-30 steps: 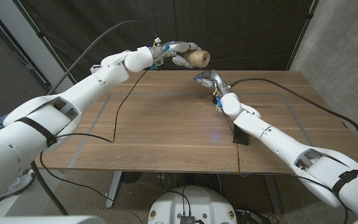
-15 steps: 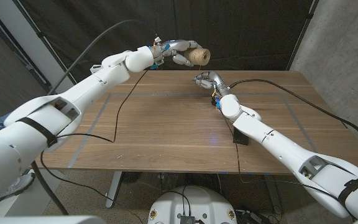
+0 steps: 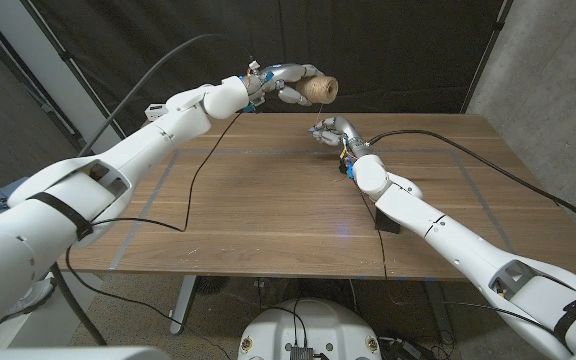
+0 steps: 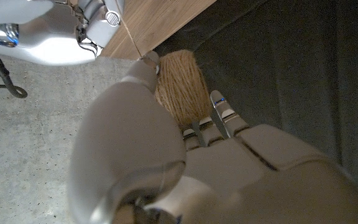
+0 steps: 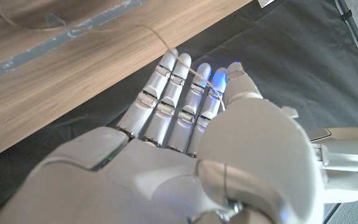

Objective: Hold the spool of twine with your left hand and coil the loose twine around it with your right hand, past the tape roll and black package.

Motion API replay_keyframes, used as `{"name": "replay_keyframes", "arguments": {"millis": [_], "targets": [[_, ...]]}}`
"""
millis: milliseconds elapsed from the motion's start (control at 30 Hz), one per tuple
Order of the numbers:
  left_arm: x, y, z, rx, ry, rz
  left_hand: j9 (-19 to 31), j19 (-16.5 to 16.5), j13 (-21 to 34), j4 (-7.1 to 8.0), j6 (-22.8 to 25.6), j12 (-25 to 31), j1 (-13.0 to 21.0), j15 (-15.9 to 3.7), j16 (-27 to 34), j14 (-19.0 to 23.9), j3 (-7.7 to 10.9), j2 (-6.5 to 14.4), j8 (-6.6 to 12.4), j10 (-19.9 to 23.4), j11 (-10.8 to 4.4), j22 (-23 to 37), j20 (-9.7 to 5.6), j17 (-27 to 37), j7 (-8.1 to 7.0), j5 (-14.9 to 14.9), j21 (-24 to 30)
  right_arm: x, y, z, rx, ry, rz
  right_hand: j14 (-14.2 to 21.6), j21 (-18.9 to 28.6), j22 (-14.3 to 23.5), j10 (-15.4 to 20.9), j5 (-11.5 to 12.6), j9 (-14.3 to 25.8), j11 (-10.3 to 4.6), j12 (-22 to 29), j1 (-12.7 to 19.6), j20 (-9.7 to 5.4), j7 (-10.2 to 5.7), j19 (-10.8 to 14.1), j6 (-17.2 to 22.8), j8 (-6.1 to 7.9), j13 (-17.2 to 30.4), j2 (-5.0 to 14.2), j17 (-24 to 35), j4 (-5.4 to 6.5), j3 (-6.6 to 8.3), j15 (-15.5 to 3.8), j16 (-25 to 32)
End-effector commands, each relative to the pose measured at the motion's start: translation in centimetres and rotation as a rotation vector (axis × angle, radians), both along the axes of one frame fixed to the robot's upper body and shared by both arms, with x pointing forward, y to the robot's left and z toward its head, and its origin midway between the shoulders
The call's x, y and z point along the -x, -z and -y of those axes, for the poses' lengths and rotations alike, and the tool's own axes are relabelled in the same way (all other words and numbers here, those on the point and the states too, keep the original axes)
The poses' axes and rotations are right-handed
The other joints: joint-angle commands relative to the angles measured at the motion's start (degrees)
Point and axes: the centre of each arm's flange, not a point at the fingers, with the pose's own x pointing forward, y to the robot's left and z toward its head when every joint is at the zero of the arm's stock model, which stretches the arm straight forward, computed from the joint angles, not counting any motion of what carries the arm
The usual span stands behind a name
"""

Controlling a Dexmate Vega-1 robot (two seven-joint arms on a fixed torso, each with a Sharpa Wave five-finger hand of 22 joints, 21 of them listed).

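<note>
A wooden table [image 3: 268,200] stands before a black curtain, with a grey concrete wall at 2 o'clock. The spool of twine [image 3: 319,92] hangs in the air past the table's far edge, at about 12 o'clock, clamped in the left hand [image 3: 286,84], whose fingers [image 4: 225,115] wrap around the tan windings in the left wrist view. At 6 o'clock from the spool, close by, the right hand [image 3: 330,130] hovers above the far part of the table. A thin strand of loose twine [image 5: 166,45] runs across its straightened, close-set fingers [image 5: 166,99] in the right wrist view; I cannot tell whether the thumb pinches it. A black package [image 3: 387,221] lies at 4 o'clock, partly under the right forearm. Black cables trail over the tabletop.
</note>
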Motion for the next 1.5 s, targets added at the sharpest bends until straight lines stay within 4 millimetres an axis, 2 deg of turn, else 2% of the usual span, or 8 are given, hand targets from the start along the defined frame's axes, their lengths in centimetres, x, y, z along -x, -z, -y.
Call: {"name": "replay_keyframes", "arguments": {"millis": [33,467,1500], "targets": [[-0.1,0.1,0.0,0.018,-0.005,0.005,0.3,-0.3,0.1,0.0,0.5,0.0,-0.2,0.42,-0.1,0.3,0.65,0.3,-0.19,0.2,0.19,0.1,0.13,-0.1,-0.19,0.4,0.3,1.3,0.4,-0.2,0.011,-0.021,-0.014,0.7,0.4,0.3,0.1,-0.1,-0.1,0.17,-0.1,0.8,-2.18,0.41,0.5,0.0,-0.12,0.1,0.06,0.1,0.21,-0.13,-7.15,-0.1],[-0.5,0.1,0.1,0.038,-0.01,0.006,0.4,-0.4,0.1,-0.07,0.6,-0.1,-0.2,0.46,0.0,0.3,0.7,0.3,-0.28,0.3,0.26,0.1,0.21,0.0,-0.2,0.5,0.3,3.1,-0.1,-0.4,0.034,-0.029,-0.003,1.0,0.6,0.3,0.3,-0.2,-0.1,0.32,-0.2,1.0,-2.09,0.43,0.7,0.1,-0.16,0.1,0.21,0.1,0.28,-0.35,-7.08,-0.1],[-2.4,-0.1,-0.4,0.089,-0.024,-0.022,0.6,-0.6,0.3,-0.05,0.7,-0.4,-0.4,0.56,0.0,0.3,0.79,0.4,-0.56,0.4,0.3,0.1,0.31,0.1,-0.07,0.6,0.4,5.3,-0.7,-1.1,0.096,-0.082,0.002,1.5,1.0,0.3,0.7,-0.4,-0.3,0.75,-0.3,1.7,-1.98,0.79,0.7,0.2,-0.26,0.1,0.76,0.1,0.28,-0.58,-7.07,-0.1]]}}
